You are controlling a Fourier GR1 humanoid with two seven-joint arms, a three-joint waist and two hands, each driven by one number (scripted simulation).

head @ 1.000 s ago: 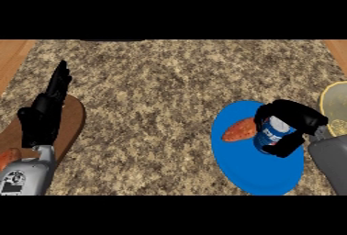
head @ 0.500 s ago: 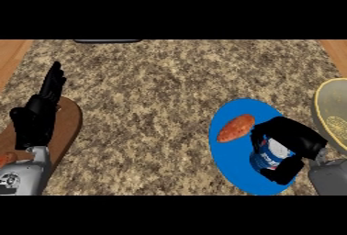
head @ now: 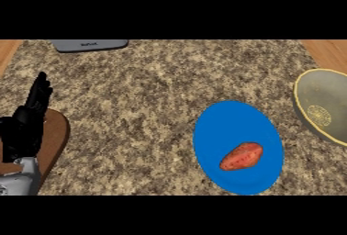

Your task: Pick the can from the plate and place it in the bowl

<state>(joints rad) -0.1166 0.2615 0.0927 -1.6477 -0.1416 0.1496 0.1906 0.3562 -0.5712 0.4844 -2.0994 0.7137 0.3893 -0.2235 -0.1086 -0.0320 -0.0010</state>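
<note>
Now, the blue plate (head: 224, 121) lies on the speckled worktop (head: 136, 96), carrying a reddish vegetable (head: 241, 156) in its lower half. To its right, apart from it, the yellow-rimmed bowl (head: 327, 108) sits at the view's edge. The can and the right hand are out of view, so I cannot tell where the can is. The left hand (head: 24, 126) rests at the left edge above a brown board (head: 57, 137), fingers straight, open and holding nothing.
</note>
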